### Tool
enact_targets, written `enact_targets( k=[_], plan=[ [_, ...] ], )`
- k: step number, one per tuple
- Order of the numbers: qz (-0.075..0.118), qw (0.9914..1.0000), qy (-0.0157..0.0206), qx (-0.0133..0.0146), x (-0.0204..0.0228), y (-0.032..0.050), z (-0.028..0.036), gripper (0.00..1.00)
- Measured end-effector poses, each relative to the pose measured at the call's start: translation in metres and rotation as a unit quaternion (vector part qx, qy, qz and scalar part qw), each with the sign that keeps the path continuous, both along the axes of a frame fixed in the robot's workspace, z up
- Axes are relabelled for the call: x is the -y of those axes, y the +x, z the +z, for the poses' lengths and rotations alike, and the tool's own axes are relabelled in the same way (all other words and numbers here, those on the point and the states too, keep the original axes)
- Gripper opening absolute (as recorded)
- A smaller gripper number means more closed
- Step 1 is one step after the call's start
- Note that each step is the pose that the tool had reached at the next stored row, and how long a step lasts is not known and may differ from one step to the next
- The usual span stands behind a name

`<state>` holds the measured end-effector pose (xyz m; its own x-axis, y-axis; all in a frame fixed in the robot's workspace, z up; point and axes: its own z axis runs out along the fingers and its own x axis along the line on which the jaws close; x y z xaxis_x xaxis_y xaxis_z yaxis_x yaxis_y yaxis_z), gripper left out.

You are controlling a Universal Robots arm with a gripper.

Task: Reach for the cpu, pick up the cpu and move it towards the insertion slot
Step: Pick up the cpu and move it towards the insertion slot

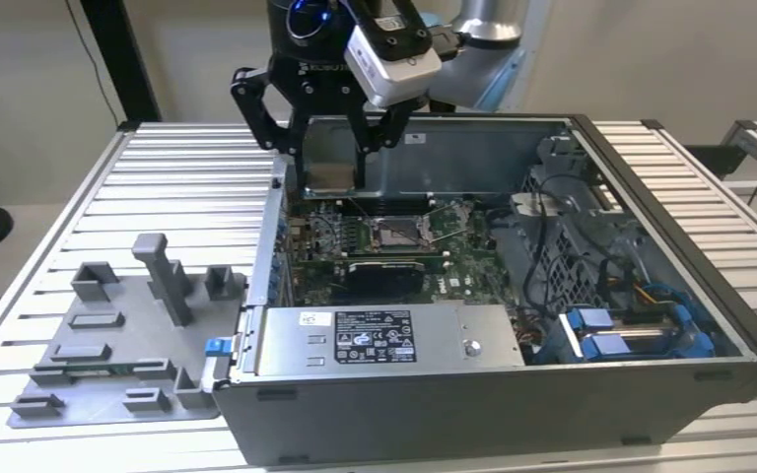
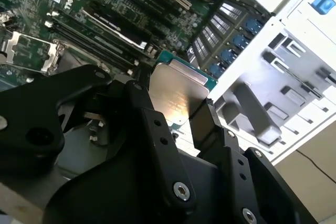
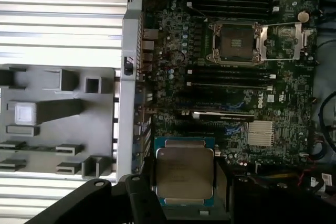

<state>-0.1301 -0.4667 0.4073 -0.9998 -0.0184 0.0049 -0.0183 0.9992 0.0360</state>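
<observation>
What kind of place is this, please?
Probably a robot test bench for computer assembly: an open computer case lies on a slatted metal table, beside a grey fixture tray, and the gripper holds a cpu.

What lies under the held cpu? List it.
Under the cpu, held by the gripper, lies the green motherboard with its expansion slots. The board directly behind the chip is covered.

brushed silvery metal cpu, matt black tool, shiny metal-framed insertion slot
</observation>
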Motion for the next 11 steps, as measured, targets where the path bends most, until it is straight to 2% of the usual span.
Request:
enact_targets(
  k=[11],
  plan=[
    [0.0, 1.0, 0.0, -0.0004, 0.0, 0.0226, 0.0, 0.0]
  ],
)
